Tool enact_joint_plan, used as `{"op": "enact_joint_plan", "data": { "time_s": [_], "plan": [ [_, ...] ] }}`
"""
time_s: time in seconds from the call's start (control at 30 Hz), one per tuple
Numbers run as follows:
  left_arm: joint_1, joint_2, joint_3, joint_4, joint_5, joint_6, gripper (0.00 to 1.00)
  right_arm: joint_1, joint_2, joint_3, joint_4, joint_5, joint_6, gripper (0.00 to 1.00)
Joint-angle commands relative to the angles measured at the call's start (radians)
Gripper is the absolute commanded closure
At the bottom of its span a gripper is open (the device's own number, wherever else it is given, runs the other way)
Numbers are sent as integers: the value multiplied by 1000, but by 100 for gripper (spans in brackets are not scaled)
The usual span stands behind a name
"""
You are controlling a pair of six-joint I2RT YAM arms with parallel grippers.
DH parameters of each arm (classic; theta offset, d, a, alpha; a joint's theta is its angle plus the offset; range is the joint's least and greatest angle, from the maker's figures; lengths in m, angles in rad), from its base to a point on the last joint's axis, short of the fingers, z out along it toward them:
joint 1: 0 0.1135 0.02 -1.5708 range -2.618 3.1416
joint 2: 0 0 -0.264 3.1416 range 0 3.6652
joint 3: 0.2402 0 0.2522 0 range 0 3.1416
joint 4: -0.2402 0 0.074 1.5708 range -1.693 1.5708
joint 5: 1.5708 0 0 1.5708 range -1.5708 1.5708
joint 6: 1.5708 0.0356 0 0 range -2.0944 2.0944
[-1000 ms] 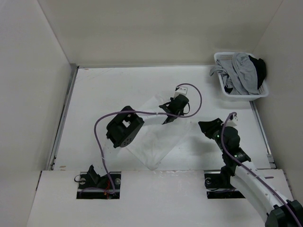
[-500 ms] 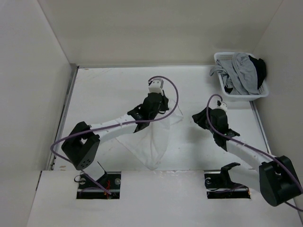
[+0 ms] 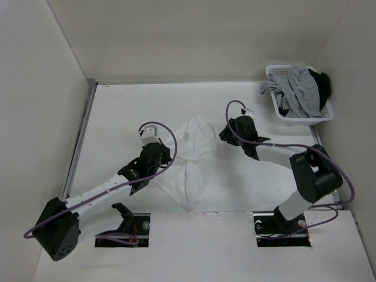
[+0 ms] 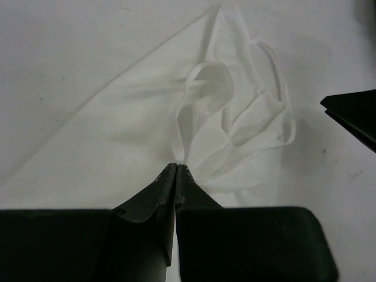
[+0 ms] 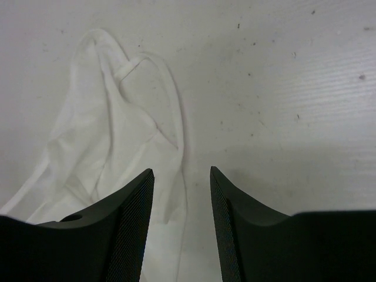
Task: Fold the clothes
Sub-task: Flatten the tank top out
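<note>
The clothes are one thin white garment lying mid-table, bunched at its far end with straps looped. In the left wrist view the clothes spread ahead, and a fold and a strap run right into the tips of my left gripper, shut on that fabric. From above, the left gripper sits at the garment's left side. My right gripper is at the far right edge, open. In its wrist view the clothes lie left, their hem passing under the gap of the right gripper.
A white slatted basket with grey and dark garments stands at the far right corner. Walls close the table on the left, back and right, and a metal rail runs along the left side.
My left gripper swept from the garment's far right side back to its left, dragging fabric into a bunch. The right arm reached forward and left to the garment's edge, and its jaws widened.
</note>
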Motion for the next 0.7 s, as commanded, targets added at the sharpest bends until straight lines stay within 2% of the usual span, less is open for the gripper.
{"op": "enact_joint_plan", "data": {
  "time_s": [0.0,0.13,0.33,0.53,0.6,0.67],
  "plan": [
    [15,-42,-42,-49,-14,-45,100,2,94,125,-26,-5,-73,52],
    [18,-64,-71,-55,-7,-59,100,2,179,217,-68,-13,-107,52],
    [52,-110,-94,-46,19,-53,99,2,302,381,-215,-34,-124,54],
    [67,-116,-106,-17,46,-42,99,2,362,441,-258,-98,-118,54],
    [72,-111,-109,-5,57,-39,99,2,377,460,-272,-124,-115,57],
    [75,-107,-112,9,63,-39,99,2,389,469,-272,-140,-115,64]
  ]
}}
